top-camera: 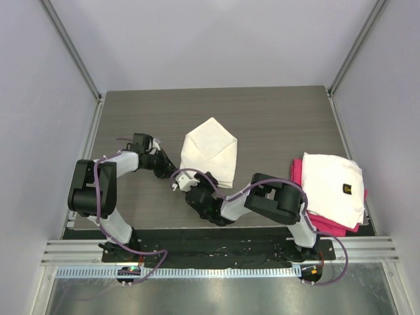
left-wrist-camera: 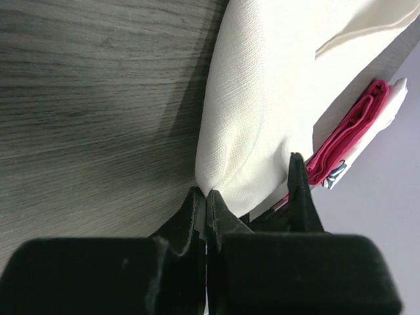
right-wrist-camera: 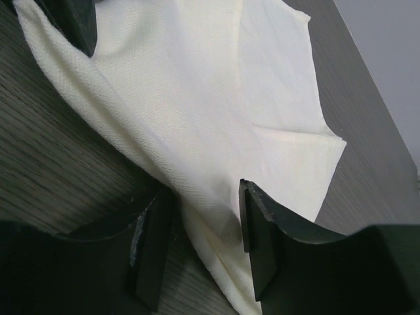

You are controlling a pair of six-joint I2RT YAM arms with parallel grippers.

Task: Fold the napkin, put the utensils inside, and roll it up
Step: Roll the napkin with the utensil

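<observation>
Top external view is showing us the napkin [top-camera: 210, 151] lying mid-table as a cream, pointed, five-sided fold on the grey wood-grain table [top-camera: 282, 125]. At the right edge, a folded white cloth [top-camera: 331, 184] is sitting on a pink cloth [top-camera: 296, 174]. Its small dark logo [top-camera: 344, 189] is proving too small for us to read. Closer in, we are seeing what the overhead hides: a fine woven texture and soft creases. Through the left wrist camera, the left gripper [left-wrist-camera: 207, 197] is clenching tight on the napkin's rounded folded corner. Through the right wrist camera, the right gripper [right-wrist-camera: 202, 197] is straddling the napkin's near edge, fingers apart, cloth running between them.
</observation>
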